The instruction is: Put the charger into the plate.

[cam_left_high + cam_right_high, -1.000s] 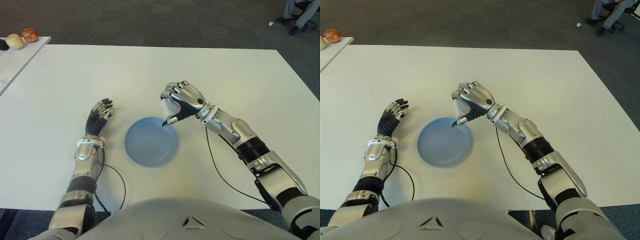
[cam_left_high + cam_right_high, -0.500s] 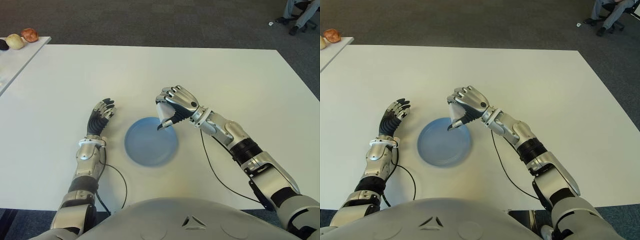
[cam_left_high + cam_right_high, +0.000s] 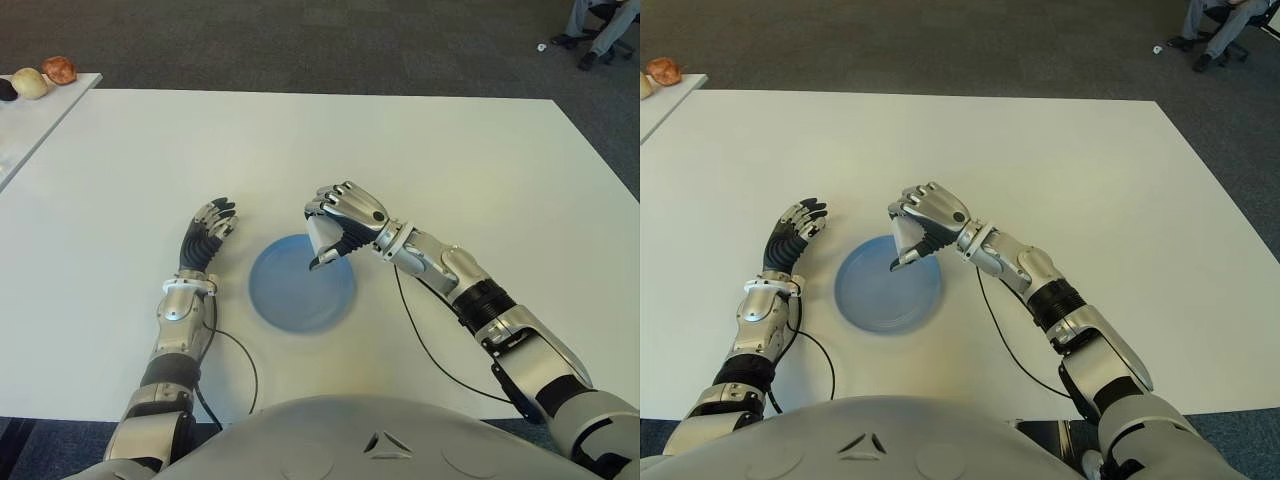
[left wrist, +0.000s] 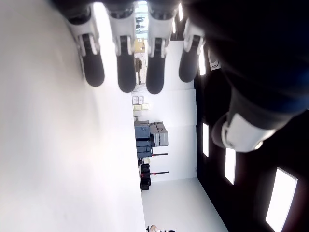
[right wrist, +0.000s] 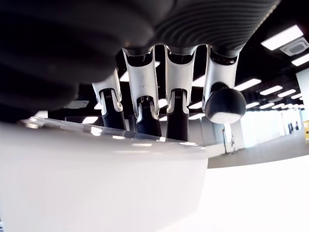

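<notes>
A round blue plate (image 3: pixel 285 305) lies on the white table (image 3: pixel 450 160) in front of me. My right hand (image 3: pixel 335 228) hovers over the plate's far right part, fingers curled and shut on a white block-shaped charger (image 3: pixel 321 236). In the right wrist view the charger (image 5: pixel 96 183) fills the lower half, with the fingers (image 5: pixel 145 104) wrapped over its top edge. My left hand (image 3: pixel 206 228) shows to the left of the plate, fingers stretched out and holding nothing.
A black cable (image 3: pixel 432 352) trails from my right forearm over the table toward the near edge. A side table (image 3: pixel 25 115) at the far left carries a few round items (image 3: pixel 45 75). A seated person's legs (image 3: pixel 598 30) show at the far right on the carpet.
My right hand has carried the charger leftward and nearer to me, from the plate's far right rim to above its inner part. The left hand barely shifted.
</notes>
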